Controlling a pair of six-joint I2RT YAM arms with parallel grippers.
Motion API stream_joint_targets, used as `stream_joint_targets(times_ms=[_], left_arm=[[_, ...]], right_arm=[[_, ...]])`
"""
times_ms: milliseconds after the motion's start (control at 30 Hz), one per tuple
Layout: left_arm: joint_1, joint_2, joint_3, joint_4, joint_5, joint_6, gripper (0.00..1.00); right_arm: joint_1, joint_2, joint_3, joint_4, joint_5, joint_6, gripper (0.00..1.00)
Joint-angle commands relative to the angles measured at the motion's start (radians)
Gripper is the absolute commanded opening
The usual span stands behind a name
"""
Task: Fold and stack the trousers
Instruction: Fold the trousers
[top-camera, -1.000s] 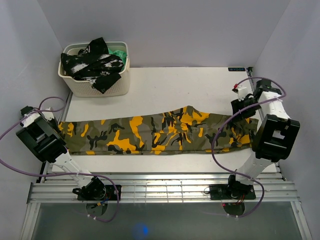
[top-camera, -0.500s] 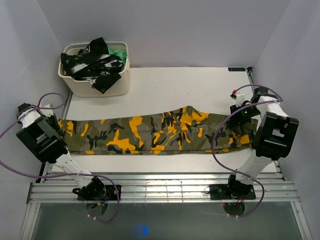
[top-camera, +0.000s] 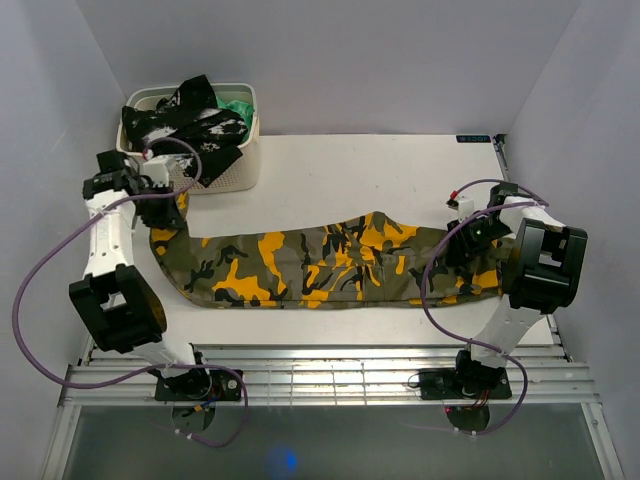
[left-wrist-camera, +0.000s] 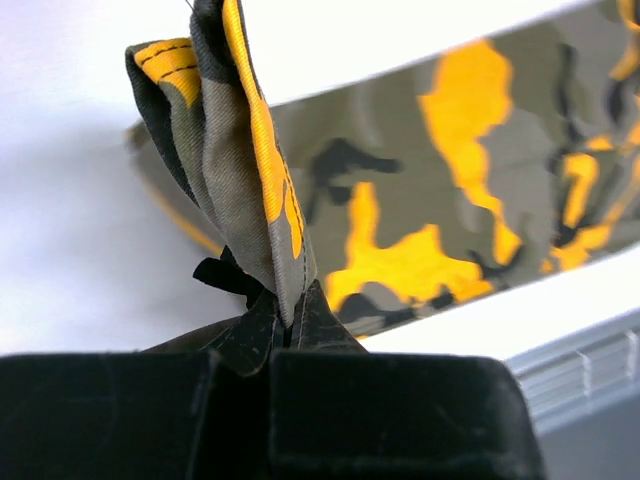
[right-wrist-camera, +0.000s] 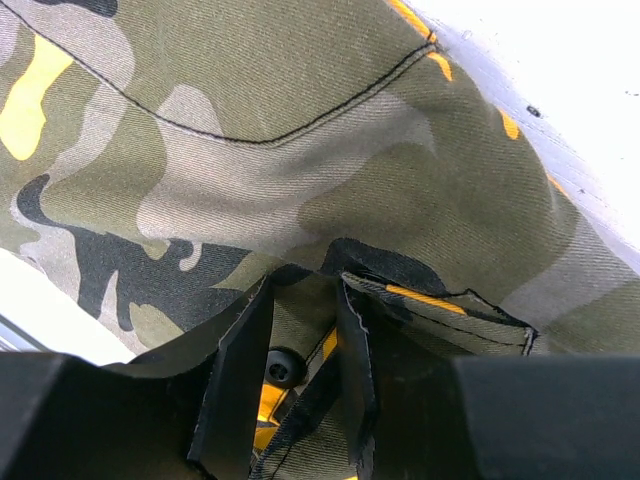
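Surface: white table (top-camera: 380, 170).
Garment: long olive, black and orange camouflage cloth trousers (top-camera: 330, 265), lying 9 to 3 o'clock.
Left gripper (left-wrist-camera: 285, 330): pinching hem.
Right gripper (right-wrist-camera: 300, 340): pinching waistband.
Handling: likely soft, limp; grip edges.

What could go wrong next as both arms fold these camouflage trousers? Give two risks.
The left gripper pinches only a thin hem edge of the trousers, so the cloth might slip out mid-fold. That arm also works close to the basket, whose overhanging black-and-white garment could catch on it.
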Motion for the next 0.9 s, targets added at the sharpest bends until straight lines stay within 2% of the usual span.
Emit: stream_joint_targets(times_ms=[0, 33, 200, 233, 367, 533, 867], left_arm=[[-0.112, -0.019, 0.019, -0.041, 0.080, -0.096, 0.00], [-0.176, -0.011, 0.022, -0.030, 0.084, -0.141, 0.00], [-0.351, -0.002, 0.016, 0.051, 0.123, -0.273, 0.00], [-0.419, -0.003, 0.011, 0.097, 0.137, -0.294, 0.00], [-0.590, -0.030, -0.082, 0.266, -0.046, -0.562, 0.00], [-0.792, 0.064, -0.084, 0.357, -0.157, -0.687, 0.00], [-0.991, 0.159, -0.093, 0.584, -0.241, -0.856, 0.00]], right_arm=[[0.006, -0.020, 0.017, 0.014, -0.014, -0.005, 0.38], [0.006, -0.020, 0.015, 0.014, -0.012, -0.008, 0.38], [0.006, -0.018, 0.015, 0.007, -0.014, -0.009, 0.38], [0.006, -0.020, 0.014, 0.008, -0.014, -0.009, 0.38], [0.007, -0.020, 0.017, 0.007, -0.011, -0.009, 0.38], [0.007, -0.009, 0.028, -0.001, -0.012, -0.005, 0.38], [0.013, 0.002, 0.029, -0.001, -0.009, 0.000, 0.38]])
